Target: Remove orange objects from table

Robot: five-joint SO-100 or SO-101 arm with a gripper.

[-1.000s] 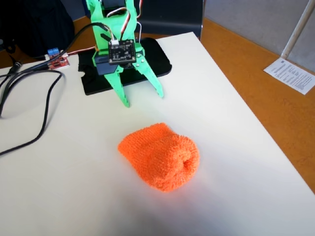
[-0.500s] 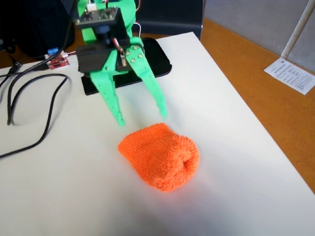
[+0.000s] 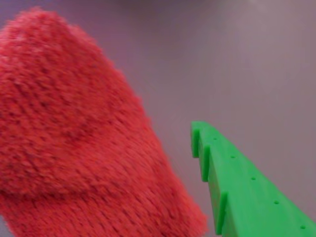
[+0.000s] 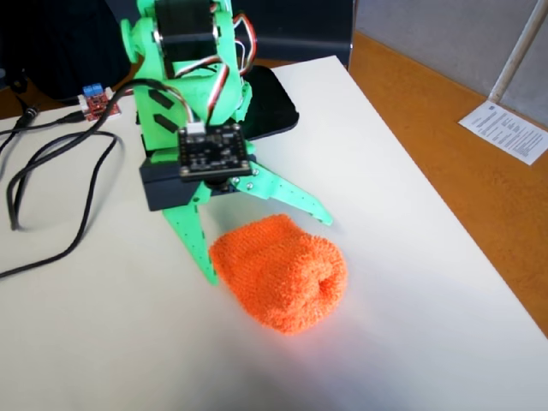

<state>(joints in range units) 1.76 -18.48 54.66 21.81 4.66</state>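
The orange fuzzy knitted lump lies on the off-white table, a little in front of the arm in the fixed view. My green gripper points down with its jaws spread wide, one finger at the lump's left side and the other behind its far end. The lump's rear part sits between the fingers, which do not press on it. In the wrist view the lump fills the left half, and one green finger shows at the lower right with a gap between them.
A glossy black base plate lies behind the arm. A small red circuit board and black cables are at the left. The table's right edge borders an orange-brown floor with a paper sheet.
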